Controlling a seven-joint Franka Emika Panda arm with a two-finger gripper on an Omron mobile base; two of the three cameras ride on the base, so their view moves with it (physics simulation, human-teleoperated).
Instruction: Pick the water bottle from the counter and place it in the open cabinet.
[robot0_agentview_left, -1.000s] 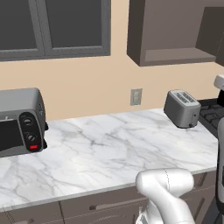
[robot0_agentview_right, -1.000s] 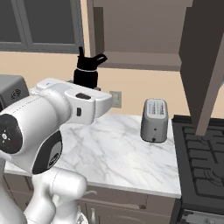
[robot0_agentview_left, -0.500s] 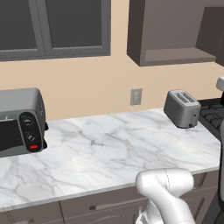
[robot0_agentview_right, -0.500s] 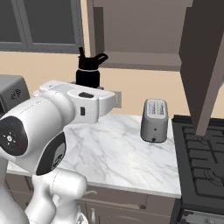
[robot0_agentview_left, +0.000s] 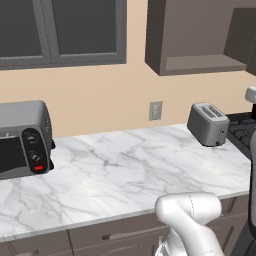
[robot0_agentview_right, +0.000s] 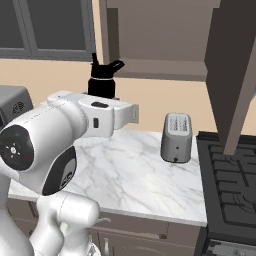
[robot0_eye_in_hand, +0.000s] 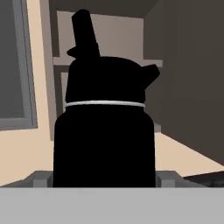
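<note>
The black water bottle with its loop-handled cap is upright in the air, well above the white marble counter, in front of the wall. My gripper is shut on its lower body; grey fingers flank it in the hand view, where the water bottle looms close. In the right base view my white forearm hides the bottle's base. The open cabinet is up and to the right of the bottle; its shelf shows behind the cap as open cabinet. From the left: counter, open cabinet.
A silver toaster stands on the counter's right end beside a black stove. A toaster oven sits at the left. The swung-out cabinet door hangs to the right. Grey-framed glass panels line the upper left wall.
My forearm has reached slightly further right, and the bottle stays gripped at nearly the same height. Nothing on the counter has moved.
</note>
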